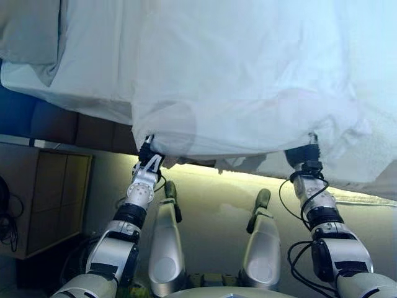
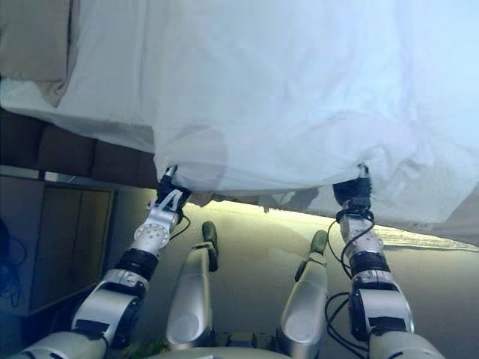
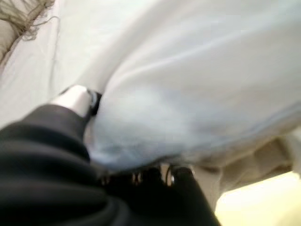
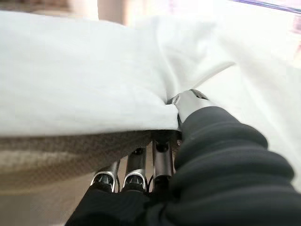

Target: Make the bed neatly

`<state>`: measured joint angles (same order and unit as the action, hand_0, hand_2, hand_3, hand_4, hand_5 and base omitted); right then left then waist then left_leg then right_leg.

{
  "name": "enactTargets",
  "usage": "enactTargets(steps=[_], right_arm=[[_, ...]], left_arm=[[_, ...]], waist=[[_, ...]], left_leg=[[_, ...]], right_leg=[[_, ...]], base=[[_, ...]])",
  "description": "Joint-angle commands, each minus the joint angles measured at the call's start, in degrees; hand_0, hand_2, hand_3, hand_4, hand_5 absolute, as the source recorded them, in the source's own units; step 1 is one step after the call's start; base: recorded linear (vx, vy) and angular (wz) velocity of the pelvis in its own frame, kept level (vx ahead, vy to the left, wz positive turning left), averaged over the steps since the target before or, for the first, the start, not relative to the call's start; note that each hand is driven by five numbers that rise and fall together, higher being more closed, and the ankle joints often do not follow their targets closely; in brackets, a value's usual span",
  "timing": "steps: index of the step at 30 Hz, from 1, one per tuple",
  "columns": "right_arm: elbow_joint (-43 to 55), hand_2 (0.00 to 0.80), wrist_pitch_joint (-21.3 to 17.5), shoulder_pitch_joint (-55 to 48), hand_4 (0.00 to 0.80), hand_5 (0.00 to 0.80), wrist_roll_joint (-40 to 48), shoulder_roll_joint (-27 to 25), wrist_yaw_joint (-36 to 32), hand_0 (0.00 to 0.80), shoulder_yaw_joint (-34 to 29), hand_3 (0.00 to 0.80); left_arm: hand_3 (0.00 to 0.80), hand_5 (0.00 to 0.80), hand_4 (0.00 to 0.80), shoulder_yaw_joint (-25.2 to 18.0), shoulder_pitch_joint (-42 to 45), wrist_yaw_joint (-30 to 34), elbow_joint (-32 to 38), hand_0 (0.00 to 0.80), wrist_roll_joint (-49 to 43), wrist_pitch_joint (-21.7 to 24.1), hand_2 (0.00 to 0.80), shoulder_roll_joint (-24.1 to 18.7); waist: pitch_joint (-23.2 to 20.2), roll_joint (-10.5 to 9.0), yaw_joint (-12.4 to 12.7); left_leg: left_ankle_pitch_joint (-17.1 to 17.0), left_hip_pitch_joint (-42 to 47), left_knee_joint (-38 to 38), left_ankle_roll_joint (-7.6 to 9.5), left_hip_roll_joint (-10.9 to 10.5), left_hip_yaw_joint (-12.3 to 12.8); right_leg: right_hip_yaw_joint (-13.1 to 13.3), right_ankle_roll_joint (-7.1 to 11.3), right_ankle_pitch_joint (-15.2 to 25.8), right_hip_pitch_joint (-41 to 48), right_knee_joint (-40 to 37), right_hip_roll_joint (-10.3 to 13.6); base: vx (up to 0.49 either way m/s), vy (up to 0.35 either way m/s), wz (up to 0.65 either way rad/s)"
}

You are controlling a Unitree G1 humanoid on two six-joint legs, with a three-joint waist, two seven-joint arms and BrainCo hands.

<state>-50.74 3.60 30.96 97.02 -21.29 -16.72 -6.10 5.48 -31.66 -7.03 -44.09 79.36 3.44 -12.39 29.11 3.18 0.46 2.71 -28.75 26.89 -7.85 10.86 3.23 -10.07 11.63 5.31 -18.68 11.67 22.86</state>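
White duvet point(image 1: 248, 81) is seen spread over the bed point(image 1: 93, 102), its near edge hanging off the bed's side above a pale floor point(image 1: 217, 198). A pillow point(image 1: 28, 31) lies at far left; a wooden cabinet point(image 1: 46, 198) stands lower left. No writing is legible. The duvet's edge is pinched between thumb and fingers by the left hand point(image 1: 147, 155) and by the right hand point(image 1: 303, 155), well apart along it.
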Motion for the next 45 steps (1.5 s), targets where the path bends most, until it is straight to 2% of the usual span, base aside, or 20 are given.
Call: enactTargets(steps=[1,4,6,8,11,15,16,20,22,24,27,29,31,32,35,37,40,41,43,45], right_arm=[[2.3,0.8,0.0,-2.2,0.8,0.8,0.1,-0.1,-2.7,0.8,0.1,0.8],[3.2,0.8,-1.8,-3.3,0.8,0.8,0.1,2.1,-1.8,0.8,-0.3,0.8],[3.4,0.8,-2.5,-3.4,0.8,0.8,1.3,3.1,-1.0,0.8,-0.6,0.8],[4.1,0.8,-2.8,-3.8,0.8,0.8,3.6,4.7,-0.5,0.8,-0.5,0.8],[4.4,0.8,-4.9,-6.5,0.8,0.8,7.6,6.8,-1.0,0.8,-1.1,0.8],[3.8,0.8,-8.4,-9.0,0.8,0.8,7.9,8.0,-0.6,0.8,-1.2,0.8],[3.4,0.8,-7.9,-10.1,0.8,0.8,8.2,8.0,-1.1,0.8,-1.5,0.8],[2.8,0.8,-8.5,-11.3,0.8,0.8,7.0,7.8,0.0,0.8,-1.1,0.8],[4.0,0.8,-8.8,-11.3,0.8,0.8,5.8,7.7,0.3,0.8,0.3,0.8],[5.0,0.8,-8.8,-10.8,0.8,0.8,4.7,7.8,0.6,0.8,1.9,0.8],[5.3,0.8,-9.2,-10.2,0.8,0.8,4.9,8.4,0.3,0.8,3.7,0.8],[6.3,0.8,-8.6,-11.4,0.8,0.8,4.3,8.5,1.3,0.8,2.8,0.8],[6.9,0.8,-7.9,-12.3,0.8,0.8,4.5,7.9,2.2,0.8,1.7,0.8],[7.7,0.8,-7.1,-12.2,0.8,0.8,3.5,6.9,3.8,0.8,0.6,0.8],[8.2,0.8,-5.7,-10.8,0.8,0.8,-0.4,4.3,7.3,0.8,-1.2,0.8],[6.9,0.8,-5.3,-9.3,0.8,0.8,-2.6,2.8,9.3,0.8,-1.6,0.8],[3.0,0.8,-3.3,-6.4,0.8,0.8,-3.1,-0.8,11.5,0.8,-3.2,0.8],[1.8,0.8,-2.8,-5.4,0.8,0.8,-2.6,-1.9,11.3,0.8,-3.3,0.8],[0.2,0.8,-2.4,-4.3,0.8,0.8,-1.7,-2.9,11.8,0.8,-3.9,0.8],[-0.9,0.8,-1.0,-5.5,0.8,0.8,1.3,-2.3,11.0,0.8,-3.8,0.8]], left_arm=[[0.8,0.8,0.8,-4.2,0.3,3.8,-2.9,0.8,-2.7,2.2,0.8,-2.7],[0.8,0.8,0.8,-5.0,0.3,5.2,-4.7,0.8,-1.4,1.7,0.8,-1.7],[0.8,0.8,0.8,-5.1,0.9,6.2,-4.4,0.8,-2.0,1.9,0.8,-1.5],[0.8,0.8,0.8,-6.2,2.5,5.6,-2.7,0.8,-2.5,1.7,0.8,-2.1],[0.8,0.8,0.8,-6.5,5.1,5.6,-1.9,0.8,-1.1,1.3,0.8,-2.9],[0.8,0.8,0.8,-6.3,6.6,7.5,-3.4,0.8,-4.3,2.3,0.8,-3.2],[0.8,0.8,0.8,-5.9,7.0,7.9,-3.5,0.8,-5.1,2.4,0.8,-3.4],[0.8,0.8,0.8,-5.9,9.8,9.0,-2.7,0.8,-4.9,2.6,0.8,-2.3],[0.8,0.8,0.8,-6.2,10.7,9.4,-3.7,0.8,-6.0,3.9,0.8,-1.5],[0.8,0.8,0.8,-6.5,10.6,10.5,-5.2,0.8,-3.8,4.9,0.8,-1.4],[0.8,0.8,0.8,-7.7,10.8,11.4,-6.1,0.8,-3.4,5.2,0.8,-1.5],[0.8,0.8,0.8,-8.2,12.7,12.2,-6.1,0.8,-2.8,4.3,0.8,-0.9],[0.8,0.8,0.8,-8.3,14.9,13.5,-5.8,0.8,-2.4,3.8,0.8,0.3],[0.8,0.8,0.8,-7.7,16.8,13.9,-4.9,0.8,-1.7,4.2,0.8,1.9],[0.8,0.8,0.8,-6.5,19.6,14.4,-3.3,0.8,0.2,3.9,0.8,4.3],[0.8,0.8,0.8,-6.1,20.0,14.4,-2.9,0.8,0.8,3.0,0.8,4.9],[0.8,0.8,0.8,-4.1,19.6,13.3,-1.5,0.8,1.5,1.4,0.8,6.1],[0.8,0.8,0.8,-3.3,19.4,13.0,-0.8,0.8,2.0,1.4,0.8,6.1],[0.8,0.8,0.8,-3.3,19.1,11.9,0.9,0.8,1.9,0.5,0.8,5.2],[0.8,0.8,0.8,-4.8,20.0,9.1,4.0,0.8,0.7,-0.6,0.8,3.4]], waist=[[-5.8,-0.57,0.4],[-7.2,-0.51,-0.1],[-7.4,-0.56,0.1],[-7.4,-0.28,0.2],[-8.3,-0.01,0.1],[-9.7,0.71,0.1],[-10.0,0.59,0.0],[-11.2,1.63,0.8],[-11.1,1.61,0.8],[-10.8,1.37,0.6],[-10.3,0.95,-0.3],[-10.2,1.4,-1.1],[-10.6,2.49,-1.7],[-11.2,3.74,-2.1],[-12.3,6.16,-2.8],[-12.8,7.34,-3.0],[-13.6,9.07,-3.1],[-13.7,8.94,-2.8],[-13.5,8.26,-2.1],[-13.0,6.99,-0.1]], left_leg=[[-3.9,-0.3,-0.4,-1.97,0.3,-0.9],[-2.0,1.4,-0.2,-1.25,-1.5,0.6],[-0.1,2.8,0.3,-0.64,-2.8,1.5],[0.4,4.5,0.0,0.55,-3.0,2.9],[-0.9,7.6,-4.0,3.0,-4.7,3.8],[-5.4,11.6,-13.6,4.96,-6.8,2.8],[-6.0,12.9,-15.6,4.89,-7.3,2.5],[-10.7,14.9,-22.3,2.98,-6.4,2.1],[-12.8,14.7,-23.8,1.32,-5.8,1.1],[-12.9,13.2,-21.7,0.86,-5.2,-0.6],[-10.8,11.1,-13.3,0.32,-1.8,-0.2],[-12.5,10.7,-7.6,-0.94,2.3,-2.6],[-13.9,11.5,-8.1,-1.6,4.5,-3.9],[-15.4,13.3,-10.5,-2.4,6.6,-5.4],[-17.9,17.7,-16.1,-4.2,9.2,-8.2],[-17.5,19.8,-17.7,-4.6,8.8,-8.7],[-10.4,20.8,-17.4,-4.06,3.8,-5.7],[-8.9,20.4,-17.0,-3.59,1.8,-5.8],[-7.0,19.3,-15.2,-2.57,-0.8,-5.2],[-5.8,19.2,-13.8,-1.1,-1.4,-3.4]], right_leg=[[2.3,1.86,3.2,4.7,-0.7,5.4],[3.0,2.07,6.1,7.7,-4.6,7.6],[1.3,1.99,6.7,8.4,-5.0,7.8],[-0.4,1.46,5.4,6.3,-0.2,6.9],[-0.2,-0.12,0.3,3.2,7.1,2.6],[-1.6,-1.86,-4.4,1.4,12.5,-6.8],[-2.5,-2.41,-5.5,1.5,13.1,-9.4],[-5.5,-4.79,-5.6,5.6,5.8,-12.9],[-4.9,-5.56,-5.0,7.8,1.1,-14.5],[-3.4,-6.6,-4.7,8.2,-0.3,-15.1],[-2.8,-8.16,-6.0,6.0,2.2,-14.2],[-0.8,-9.04,-7.8,4.5,7.1,-13.4],[0.3,-9.17,-9.1,4.0,10.0,-13.0],[1.5,-8.75,-10.0,3.6,11.8,-12.0],[4.7,-7.01,-11.0,3.3,13.7,-8.1],[6.9,-5.23,-10.5,3.2,13.7,-4.9],[9.3,0.04,-5.7,3.3,10.2,2.5],[10.1,1.7,-3.1,3.0,8.3,4.7],[9.8,2.41,-1.4,1.8,8.0,5.8],[6.0,1.76,-5.5,0.2,15.1,3.2]], base=[[0.075,0.181,0.02],[0.061,0.164,0.01],[0.039,0.184,0.09],[0.033,0.257,-0.06],[0.089,0.202,-0.31],[0.068,0.088,-0.19],[0.038,-0.023,-0.07],[0.039,-0.043,0.06],[-0.032,-0.001,-0.1],[-0.117,0.026,-0.24],[-0.099,0.046,-0.25],[0.066,0.216,-0.12],[0.15,0.405,0.06],[0.154,0.577,0.05],[0.128,0.688,-0.2],[0.102,0.612,-0.14],[0.035,0.456,0.02],[-0.067,0.315,0.12],[-0.116,0.24,-0.08],[-0.081,0.087,-0.45]])
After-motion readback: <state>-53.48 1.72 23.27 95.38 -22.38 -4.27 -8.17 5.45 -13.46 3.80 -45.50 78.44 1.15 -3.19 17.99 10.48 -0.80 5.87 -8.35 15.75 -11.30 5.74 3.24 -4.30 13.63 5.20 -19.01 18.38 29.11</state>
